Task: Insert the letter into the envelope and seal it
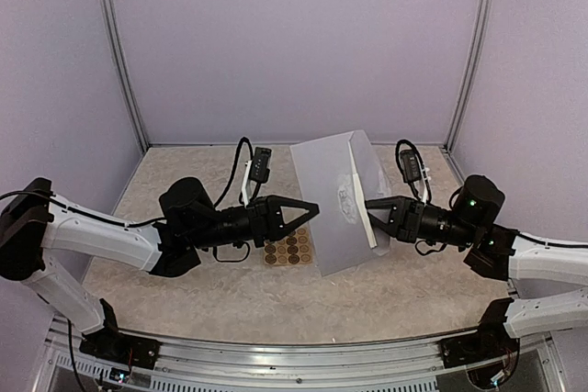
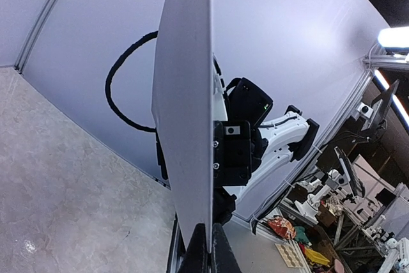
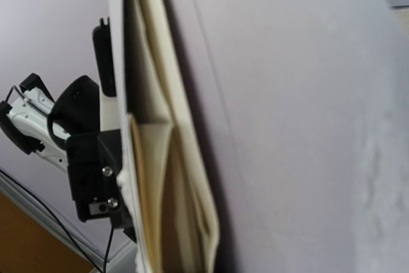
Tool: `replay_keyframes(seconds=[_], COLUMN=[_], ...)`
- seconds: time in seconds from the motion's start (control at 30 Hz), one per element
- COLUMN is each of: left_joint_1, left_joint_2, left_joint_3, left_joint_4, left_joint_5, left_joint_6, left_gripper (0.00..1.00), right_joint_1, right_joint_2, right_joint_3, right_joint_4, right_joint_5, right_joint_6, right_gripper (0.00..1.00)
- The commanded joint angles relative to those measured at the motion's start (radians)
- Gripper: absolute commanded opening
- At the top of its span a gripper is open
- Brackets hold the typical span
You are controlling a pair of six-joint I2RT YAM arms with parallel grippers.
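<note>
A: Where is the envelope (image 1: 335, 199)?
B: Up off the table (image 1: 184, 300), between my two arms. My left gripper (image 1: 314, 210) pinches its left edge, my right gripper (image 1: 369, 207) is at the pocket's mouth.
A: And the letter (image 3: 156, 177)?
B: Inside the envelope's pocket, on my right gripper's side.
A: The sticker sheet (image 1: 288, 248)?
B: Flat on the table, beneath my left gripper, just left of the envelope's near corner.
</note>
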Motion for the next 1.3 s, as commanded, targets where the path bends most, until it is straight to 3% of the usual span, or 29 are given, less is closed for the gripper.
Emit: replay_keyframes(seconds=[0.0,0.5,0.7,0.83,1.07,1.27], left_joint_1=[-0.006,-0.004,0.026,0.04,0.043,0.042], left_joint_2=[0.009,0.003,-0.068,-0.109,-0.142,-0.141], left_joint_3=[0.001,0.0,-0.038,-0.058,-0.075,-0.075], left_joint_4=[0.043,-0.007,-0.143,-0.209,-0.226,-0.217], left_joint_5=[-0.014,-0.032,-0.056,-0.043,-0.01,0.007], left_joint_6=[-0.003,0.01,0.043,0.058,0.066,0.063], left_gripper=[0.0,0.0,0.0,0.0,0.0,0.0], right_joint_1=[0.028,0.042,0.017,-0.027,-0.087,-0.092], right_joint_2=[0.009,0.002,-0.145,-0.231,-0.275,-0.19], right_joint_3=[0.001,0.024,0.064,0.079,0.078,0.071], right_joint_4=[0.046,-0.002,-0.268,-0.404,-0.491,-0.401], right_joint_5=[-0.007,0.014,0.135,0.173,0.196,0.05], right_joint_6=[0.01,-0.016,-0.112,-0.142,-0.151,-0.146], right_gripper=[0.0,0.0,0.47,0.66,0.86,0.88])
